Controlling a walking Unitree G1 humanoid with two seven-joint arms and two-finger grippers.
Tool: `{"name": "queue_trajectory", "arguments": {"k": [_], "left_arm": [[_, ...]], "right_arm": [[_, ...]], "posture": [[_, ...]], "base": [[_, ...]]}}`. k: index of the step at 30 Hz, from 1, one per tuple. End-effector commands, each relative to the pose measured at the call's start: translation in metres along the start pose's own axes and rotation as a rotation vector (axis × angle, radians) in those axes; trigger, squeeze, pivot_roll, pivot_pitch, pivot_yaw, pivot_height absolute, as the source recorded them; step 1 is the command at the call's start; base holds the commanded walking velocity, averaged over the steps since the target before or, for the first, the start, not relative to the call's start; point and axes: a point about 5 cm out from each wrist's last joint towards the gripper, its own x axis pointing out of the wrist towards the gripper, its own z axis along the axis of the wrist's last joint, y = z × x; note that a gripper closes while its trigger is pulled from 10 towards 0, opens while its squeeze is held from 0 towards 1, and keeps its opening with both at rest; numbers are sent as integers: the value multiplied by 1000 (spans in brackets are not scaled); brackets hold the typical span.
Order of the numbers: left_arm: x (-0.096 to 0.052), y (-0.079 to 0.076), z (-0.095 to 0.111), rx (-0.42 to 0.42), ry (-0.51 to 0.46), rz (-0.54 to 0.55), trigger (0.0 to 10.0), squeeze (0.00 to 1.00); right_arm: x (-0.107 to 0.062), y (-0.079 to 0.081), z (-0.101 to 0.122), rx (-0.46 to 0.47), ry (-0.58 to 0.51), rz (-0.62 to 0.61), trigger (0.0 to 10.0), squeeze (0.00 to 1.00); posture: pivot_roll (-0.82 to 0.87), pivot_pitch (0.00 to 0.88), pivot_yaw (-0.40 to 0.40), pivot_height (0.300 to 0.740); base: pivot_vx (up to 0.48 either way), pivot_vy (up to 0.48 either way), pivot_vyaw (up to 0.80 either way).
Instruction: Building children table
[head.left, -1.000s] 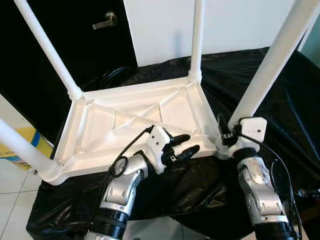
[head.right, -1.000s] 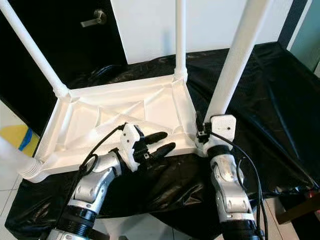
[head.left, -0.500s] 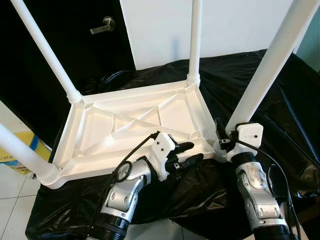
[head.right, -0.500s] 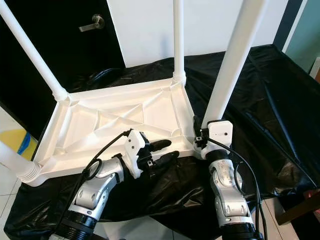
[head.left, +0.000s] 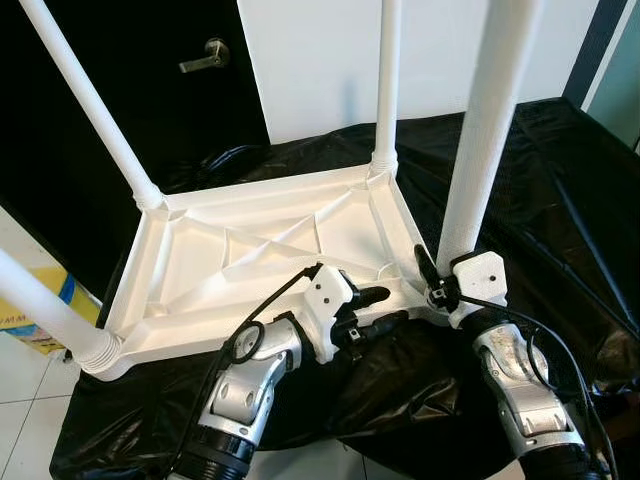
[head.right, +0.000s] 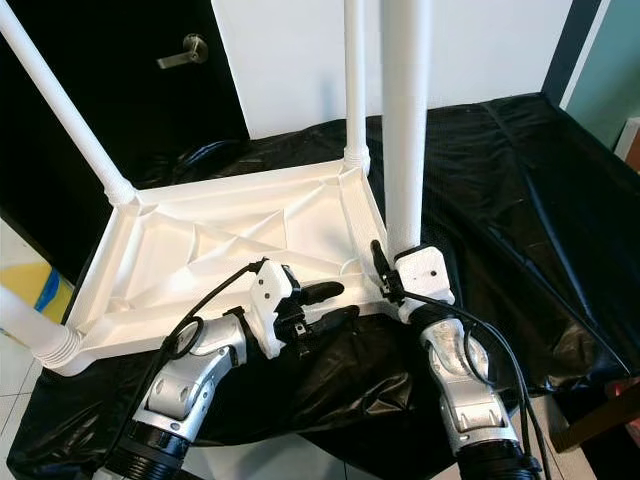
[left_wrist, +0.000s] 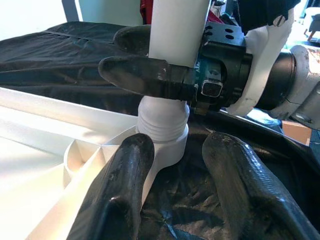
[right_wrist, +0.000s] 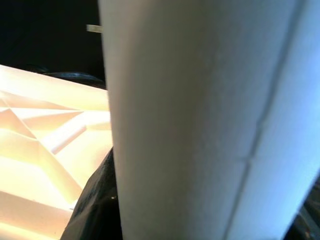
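The white plastic children's table lies upside down on a surface covered with black sheeting, its ribbed underside facing up. All positions below are given relative to this tabletop.

At its near right corner stands the fourth leg, upright, with its ribbed base seated in the corner socket. The right tool is clamped on this leg just above the socket; the left wrist view shows one black finger wrapped across the front of the leg, and the right wrist view is taken up by the leg's white surface at close range.

The left tool sits at the tabletop's near edge, just beside the same corner. Its fingers are apart, straddling the edge near the socket, gripping nothing.

Three further legs stand at the tabletop's other corners: far left, far right and near left.

Beyond the far edge are a dark door with a lever handle and a white wall.
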Motion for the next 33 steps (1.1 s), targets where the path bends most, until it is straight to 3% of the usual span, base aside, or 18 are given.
{"name": "queue_trajectory", "arguments": {"k": [1,6,19,27,33], "left_arm": [[-2,1,0,6,18,-12,10000,0],[-3,2,0,10,27,-8,10000,0],[-2,6,3,24,28,-2,10000,0],[0,13,7,52,30,-1,10000,0],[1,15,9,63,28,-3,10000,0]], "right_arm": [[-13,4,-27,72,137,31,10000,0],[-10,-2,-31,197,197,0,10000,0],[-1,-7,-36,239,270,-47,10000,0],[1,-4,-47,381,379,-122,10000,0],[0,-5,-48,357,386,-138,10000,0]], "posture": [[-208,0,96,740],[-207,0,98,740],[-209,0,104,740],[-217,0,117,740],[-220,0,123,740]], "base": [[0,0,0],[0,0,0],[0,0,0],[0,0,0],[0,0,0]]}}
